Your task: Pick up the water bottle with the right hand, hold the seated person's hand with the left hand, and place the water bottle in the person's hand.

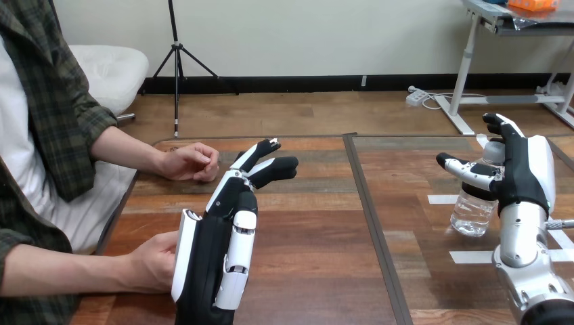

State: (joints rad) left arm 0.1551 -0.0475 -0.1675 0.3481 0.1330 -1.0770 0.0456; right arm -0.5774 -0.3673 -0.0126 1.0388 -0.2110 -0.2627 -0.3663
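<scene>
A clear water bottle (472,211) stands upright at the right of the table. My right hand (524,172) is up against its right side, with the thumb reaching across the bottle's upper part and the fingers bent, curving to the left around its top. My left hand (223,244) is at the table's left middle, open, with straight fingers pointing away from me. The person's hand at the lower left (154,261) rests on the table edge right beside the white back of my left hand; I cannot tell whether they touch.
The person's other hand (191,162) rests loosely curled on the far left of the table, to the left of my left fingertips. A dark seam (372,223) divides the two tabletops. White tape strips (474,257) lie around the bottle.
</scene>
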